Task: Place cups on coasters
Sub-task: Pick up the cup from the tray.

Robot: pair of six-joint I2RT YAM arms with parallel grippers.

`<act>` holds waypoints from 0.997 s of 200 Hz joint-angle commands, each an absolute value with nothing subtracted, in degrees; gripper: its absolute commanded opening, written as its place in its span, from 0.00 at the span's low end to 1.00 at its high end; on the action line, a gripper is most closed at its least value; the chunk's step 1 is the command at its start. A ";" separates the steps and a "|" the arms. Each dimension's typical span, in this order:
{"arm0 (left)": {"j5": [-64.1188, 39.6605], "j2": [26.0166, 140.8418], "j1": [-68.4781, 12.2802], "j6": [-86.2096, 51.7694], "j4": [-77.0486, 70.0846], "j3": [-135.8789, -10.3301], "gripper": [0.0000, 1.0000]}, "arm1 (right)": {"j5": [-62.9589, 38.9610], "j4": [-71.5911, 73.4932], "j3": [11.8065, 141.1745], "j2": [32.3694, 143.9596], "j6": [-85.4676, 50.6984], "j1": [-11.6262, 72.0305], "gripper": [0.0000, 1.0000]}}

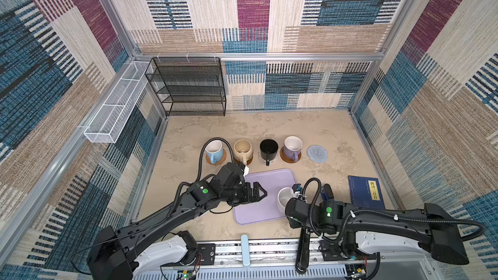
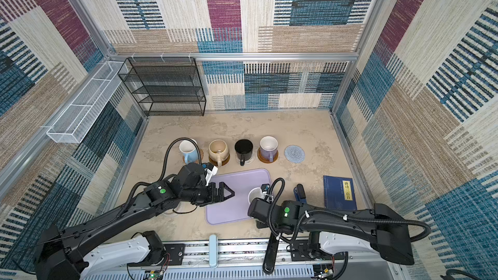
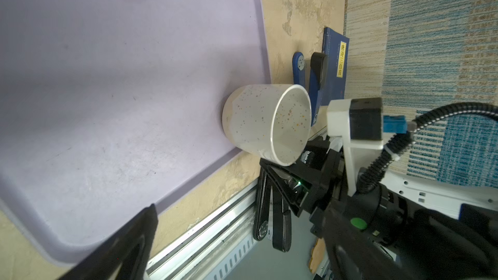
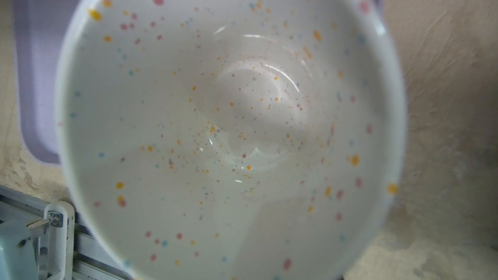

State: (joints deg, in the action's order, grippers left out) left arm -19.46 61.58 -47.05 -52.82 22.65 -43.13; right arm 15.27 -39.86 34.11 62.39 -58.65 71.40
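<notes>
Four cups stand in a row on coasters: a light blue mug (image 1: 214, 150) on rattan (image 1: 209, 161), a beige mug (image 1: 242, 150) on brown wood (image 1: 249, 161), a black mug (image 1: 268, 148) on whitish crochet (image 1: 275, 159), and a lavender mug (image 1: 293, 146) on brown wood (image 1: 285, 158). The blue-grey coaster (image 1: 317, 153) (image 2: 294, 153) at the right end is bare. A speckled white mug (image 1: 284, 197) (image 3: 258, 119) (image 4: 229, 117) stands at the right edge of the lavender tray (image 1: 258, 211). My right gripper (image 3: 283, 169) is against its near side, fingertips hidden. My left gripper (image 1: 262, 192) hangs open over the tray.
A blue book (image 1: 366, 192) lies at the right, with a blue and black tool (image 1: 326, 192) between it and the tray. A black wire shelf (image 1: 188, 87) stands at the back left. A white wire basket (image 1: 116, 106) hangs on the left wall.
</notes>
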 commanded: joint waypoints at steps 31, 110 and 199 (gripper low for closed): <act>-18.82 61.87 -47.10 -54.36 19.25 -43.30 0.98 | 17.41 -38.56 35.15 61.63 -59.59 71.60 0.21; -19.34 62.53 -47.07 -53.92 19.08 -44.84 0.98 | 19.22 -39.66 37.63 61.47 -57.85 71.59 0.09; -19.06 63.53 -47.05 -51.63 19.66 -50.90 0.97 | 14.73 -38.10 41.80 58.80 -46.94 62.36 0.01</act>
